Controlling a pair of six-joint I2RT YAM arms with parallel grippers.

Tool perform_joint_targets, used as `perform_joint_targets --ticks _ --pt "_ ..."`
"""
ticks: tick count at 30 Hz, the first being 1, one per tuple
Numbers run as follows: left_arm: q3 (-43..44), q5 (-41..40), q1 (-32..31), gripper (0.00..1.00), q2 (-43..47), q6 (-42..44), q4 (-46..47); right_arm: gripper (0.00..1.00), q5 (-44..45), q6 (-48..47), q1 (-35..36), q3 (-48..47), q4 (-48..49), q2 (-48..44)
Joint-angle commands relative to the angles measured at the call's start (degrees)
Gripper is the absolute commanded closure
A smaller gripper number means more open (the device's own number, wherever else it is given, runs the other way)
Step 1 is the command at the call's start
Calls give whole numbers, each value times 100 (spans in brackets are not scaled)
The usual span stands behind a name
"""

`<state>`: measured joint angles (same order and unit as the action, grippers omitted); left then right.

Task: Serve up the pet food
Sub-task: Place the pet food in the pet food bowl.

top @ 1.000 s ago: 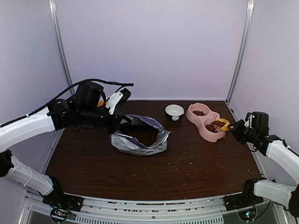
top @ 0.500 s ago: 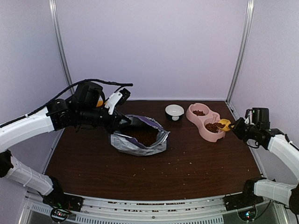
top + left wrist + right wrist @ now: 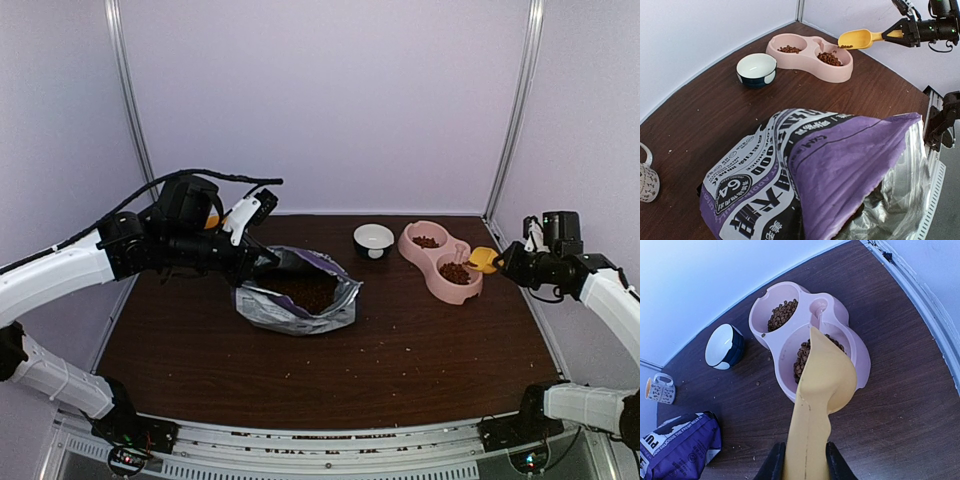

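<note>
A dark brown wooden table point(image 3: 400, 350) carried everything. A purple bag point(image 3: 300, 295) lay left of its middle, mouth open toward the front. Toward the far edge stood a small bowl point(image 3: 373, 240), dark outside and white inside, and just to its right a pink double bowl point(image 3: 447, 293) set at a slant. A patterned mug point(image 3: 647, 182) stood at the far left. Stray kibble pellets point(image 3: 758, 383) dotted the bare wood

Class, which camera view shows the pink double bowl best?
The right wrist view: it looks down into the pink double bowl, with kibble visible in both compartments, though the yellow scoop covers part of one. The left wrist view shows it whole but farther off; the top external view shows it small.
</note>
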<state>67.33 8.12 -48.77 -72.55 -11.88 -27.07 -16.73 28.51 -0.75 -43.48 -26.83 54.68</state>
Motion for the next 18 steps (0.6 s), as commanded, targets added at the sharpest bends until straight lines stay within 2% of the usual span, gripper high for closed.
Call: perform_joint_targets --ticks 1,9,18 --pt "78 50 43 100 247 59 615 100 178 -729 -30 -339 -475 81" --pt "78 75 43 100 224 69 623 100 644 -1451 228 -596 -828 111" --pt "71 80 43 100 303 95 615 100 1449 -1557 749 -814 -871 367"
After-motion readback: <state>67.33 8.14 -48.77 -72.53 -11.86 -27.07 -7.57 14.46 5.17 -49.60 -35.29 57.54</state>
